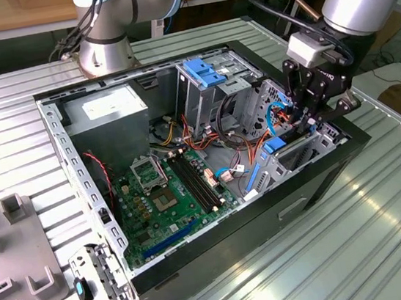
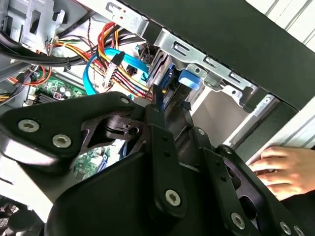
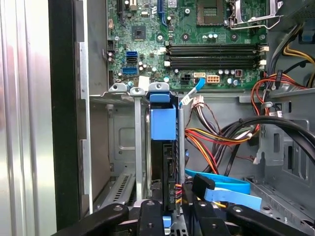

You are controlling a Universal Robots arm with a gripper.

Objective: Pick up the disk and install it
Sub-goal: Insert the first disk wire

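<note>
- The claw [image 1: 308, 122] hung over the open computer case [image 1: 86, 180], at the case's corner by the exterior view's right, directly above the drive bay [image 1: 301, 153].
- The disk [image 3: 163, 147] stood on edge in a slot of that bay, between upright metal rails; its blue bracket [image 3: 162, 123] faced the motherboard [image 3: 197, 39] in the first wrist view.
- The disk's long axis ran from the claw towards the motherboard, so that the claw sat at the disk's near end, in line with it.
- In the second wrist view the fingers [image 2: 162, 132] stood narrow, close about the blue-edged end of the disk; whether they truly clamped it could not be told.
- Judged from its depth in the slot, the disk was largely seated.
- A person's hand [image 2: 285, 169] rested at the desk, beyond the case and clear of its wall.
- The case lay on a ribbed metal desk [image 1: 388, 229].
</note>
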